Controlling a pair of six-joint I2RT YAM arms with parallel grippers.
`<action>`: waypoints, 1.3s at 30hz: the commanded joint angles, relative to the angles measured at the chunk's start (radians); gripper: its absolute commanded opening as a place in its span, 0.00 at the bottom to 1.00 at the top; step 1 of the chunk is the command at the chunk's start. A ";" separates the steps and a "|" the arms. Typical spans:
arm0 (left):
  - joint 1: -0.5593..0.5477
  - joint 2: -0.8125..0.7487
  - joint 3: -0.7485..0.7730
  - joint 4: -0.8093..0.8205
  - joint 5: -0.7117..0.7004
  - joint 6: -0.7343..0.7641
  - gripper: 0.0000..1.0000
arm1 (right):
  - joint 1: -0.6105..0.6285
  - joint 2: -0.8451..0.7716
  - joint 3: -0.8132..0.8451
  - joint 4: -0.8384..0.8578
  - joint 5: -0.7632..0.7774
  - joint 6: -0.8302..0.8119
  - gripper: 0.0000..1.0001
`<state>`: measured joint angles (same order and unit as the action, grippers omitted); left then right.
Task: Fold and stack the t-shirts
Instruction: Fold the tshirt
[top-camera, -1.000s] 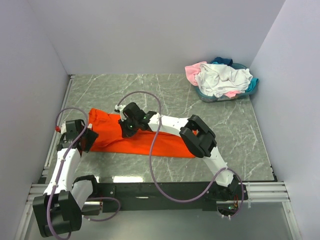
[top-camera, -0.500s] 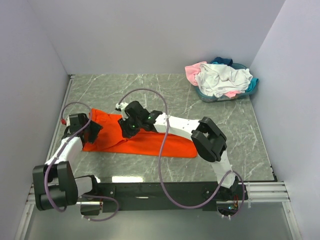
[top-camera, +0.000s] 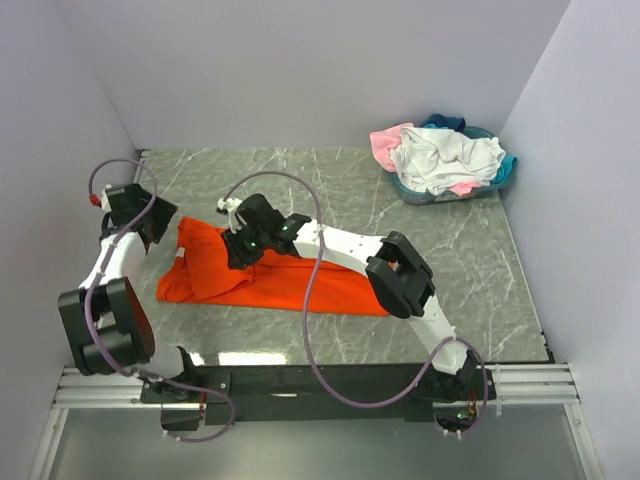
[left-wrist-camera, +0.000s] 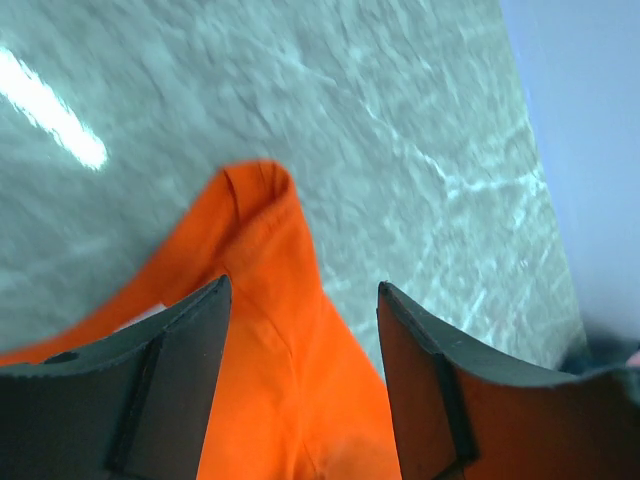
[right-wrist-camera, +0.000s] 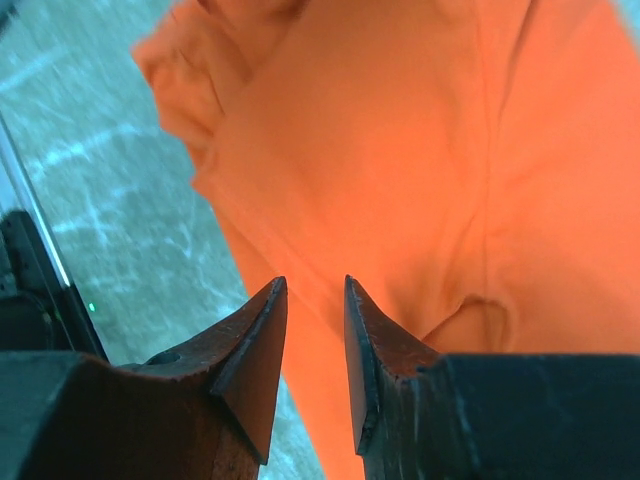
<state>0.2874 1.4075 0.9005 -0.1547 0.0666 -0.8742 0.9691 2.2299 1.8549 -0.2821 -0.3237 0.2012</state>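
Observation:
The bright orange t-shirt (top-camera: 300, 280) lies as a long folded strip on the marble table (top-camera: 460, 260), its left end rumpled. My left gripper (top-camera: 163, 228) hovers at the shirt's far left corner. In the left wrist view it (left-wrist-camera: 302, 285) is wide open, with the orange shirt (left-wrist-camera: 270, 330) below the gap. My right gripper (top-camera: 237, 256) is over the shirt's left part. In the right wrist view its jaws (right-wrist-camera: 314, 280) stand a narrow gap apart, with the orange shirt (right-wrist-camera: 400, 170) flat beneath and nothing pinched. White (top-camera: 440, 155), pale pink (top-camera: 385, 143) and teal (top-camera: 506, 166) shirts are piled at the far right.
The pile sits in a teal basket (top-camera: 420, 195) in the far right corner. Walls close in the table on the left, back and right. A metal rail (top-camera: 300, 375) runs along the near edge, and purple cables loop over both arms.
My left arm has swung from the shirt's near left end up to its far left corner. The right gripper has shifted a little left. The shirt's left end lies about as it did before.

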 joint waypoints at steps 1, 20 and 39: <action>0.024 0.074 0.069 0.030 0.027 0.058 0.65 | 0.005 0.014 -0.031 0.007 -0.041 0.026 0.36; 0.022 0.407 0.281 0.064 0.079 0.081 0.55 | 0.006 0.040 -0.103 -0.032 -0.040 0.015 0.35; 0.015 0.487 0.307 0.089 0.067 0.049 0.51 | -0.085 -0.214 -0.206 0.029 0.040 0.086 0.40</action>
<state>0.3096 1.8862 1.1732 -0.1066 0.1287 -0.8253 0.9413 2.1723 1.6829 -0.3058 -0.3302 0.2569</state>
